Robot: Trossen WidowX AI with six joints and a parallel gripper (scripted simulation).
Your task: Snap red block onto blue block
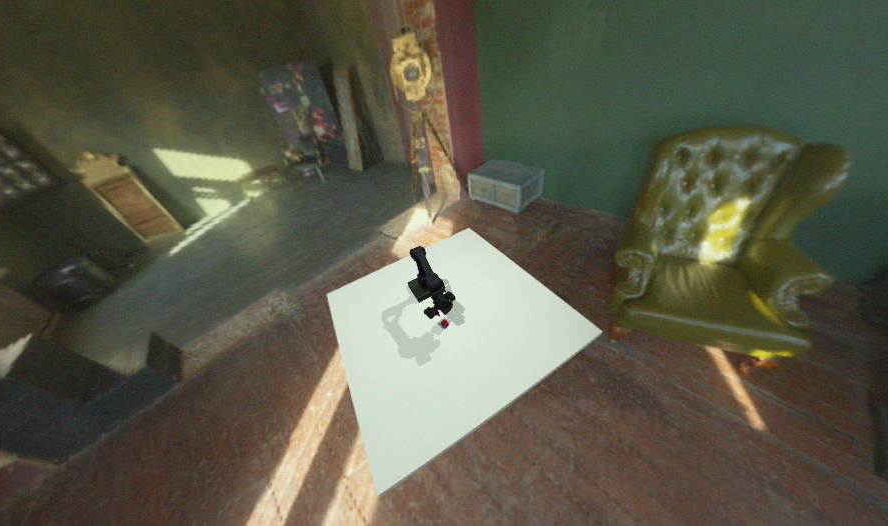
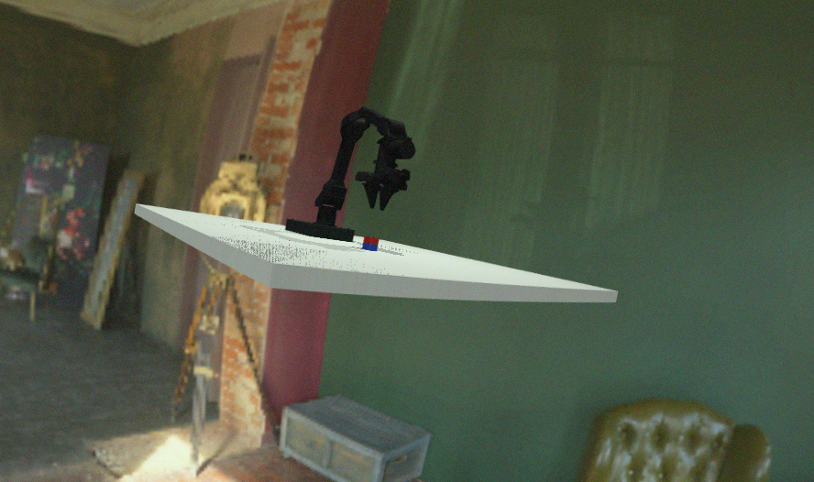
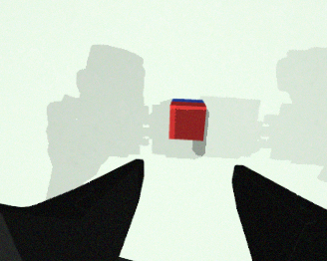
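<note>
The red block [image 1: 444, 322] [image 2: 370, 240] [image 3: 189, 123] sits squarely on top of the blue block [image 2: 369, 246] [image 3: 187, 101]. No gap shows between them in the exterior view, and the pair stands upright on the white table top. In the wrist view only a thin blue strip shows behind the red block; the rest of the blue block is hidden. My gripper [image 2: 377, 208] [image 3: 187, 170] is open and empty, above the two blocks, touching neither. Its fingertips stand apart on either side in the wrist view.
The white table top [image 1: 499, 365] [image 2: 457, 275] bears the arm's base [image 1: 418, 290] [image 2: 319, 229], which stands close beside the blocks. Shadows of the arm lie around the blocks. A green armchair [image 1: 689, 307] and a grey chest [image 1: 505, 184] stand on the floor away from the table top.
</note>
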